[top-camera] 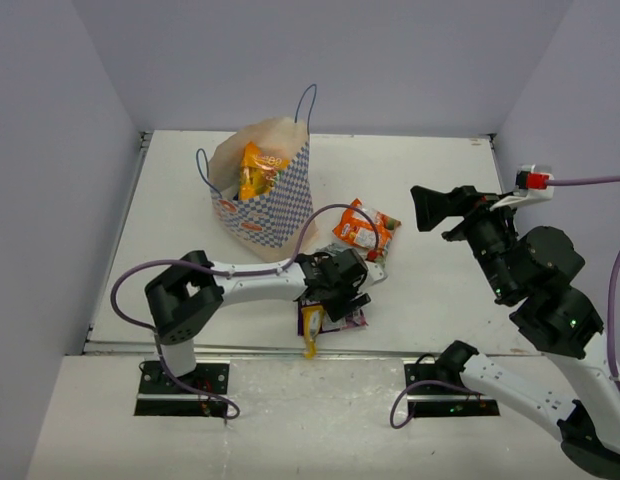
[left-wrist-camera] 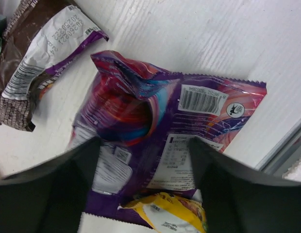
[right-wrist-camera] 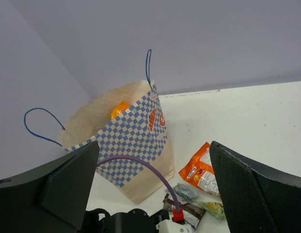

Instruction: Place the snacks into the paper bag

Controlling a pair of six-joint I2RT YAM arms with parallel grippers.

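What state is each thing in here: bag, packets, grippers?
Paper bag, upright, open at the top.
Yellow-orange bag, inside the paper bag.
Purple packet, crumpled, flat on the table, not gripped.
Orange packet, lying on the table.
Brown bar, lying on the table.
Left gripper, open over the purple packet.
Right gripper, open, raised, empty.
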